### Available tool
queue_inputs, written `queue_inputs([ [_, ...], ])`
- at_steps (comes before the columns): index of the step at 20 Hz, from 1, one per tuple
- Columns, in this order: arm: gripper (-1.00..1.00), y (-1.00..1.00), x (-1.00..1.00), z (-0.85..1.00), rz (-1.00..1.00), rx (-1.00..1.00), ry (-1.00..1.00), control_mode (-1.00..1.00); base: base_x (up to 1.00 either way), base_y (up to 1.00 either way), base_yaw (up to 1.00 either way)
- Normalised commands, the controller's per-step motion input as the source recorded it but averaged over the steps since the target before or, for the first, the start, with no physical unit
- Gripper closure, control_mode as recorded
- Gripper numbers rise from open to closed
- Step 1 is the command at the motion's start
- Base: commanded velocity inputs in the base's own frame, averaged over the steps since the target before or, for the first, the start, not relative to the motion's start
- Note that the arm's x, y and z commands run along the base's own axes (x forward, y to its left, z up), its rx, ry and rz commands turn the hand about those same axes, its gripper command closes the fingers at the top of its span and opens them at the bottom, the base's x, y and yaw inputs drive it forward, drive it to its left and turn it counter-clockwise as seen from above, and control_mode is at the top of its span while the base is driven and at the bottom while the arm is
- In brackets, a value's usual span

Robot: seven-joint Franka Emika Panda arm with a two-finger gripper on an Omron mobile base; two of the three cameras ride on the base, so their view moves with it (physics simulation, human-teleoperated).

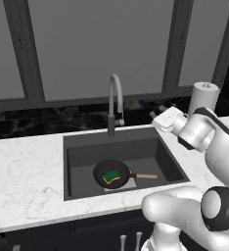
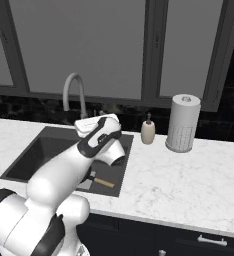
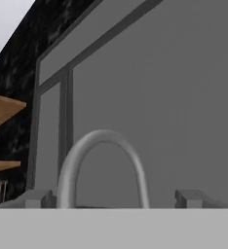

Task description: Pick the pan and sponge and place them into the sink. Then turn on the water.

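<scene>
The pan point(image 1: 111, 173) and sponge point(image 1: 111, 176) sit in the sink point(image 1: 82, 153); your open, empty pincer point(image 1: 157, 111) could slip past the faucet point(image 1: 114, 103) lever.

We find the faucet point(image 1: 115, 100) arching directly ahead of the hand point(image 1: 155, 112), with open air between. The pan point(image 1: 111, 173) occupies the sink point(image 1: 82, 157) floor; the surface point(image 1: 23, 171) left stays unobstructed.
</scene>
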Motion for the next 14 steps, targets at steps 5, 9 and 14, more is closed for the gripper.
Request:
queue_inputs([
  [5,-1.0,0.0,0.17,-0.2,0.0,0.0,0.0,-1.0,0.0,0.0,0.0],
  [9,-1.0,0.0,0.23,-0.25,0.0,0.0,0.05,-1.0,0.0,0.0,0.0],
  [14,-1.0,0.0,0.34,-0.23,0.0,0.0,0.16,-1.0,0.0,0.0,0.0],
])
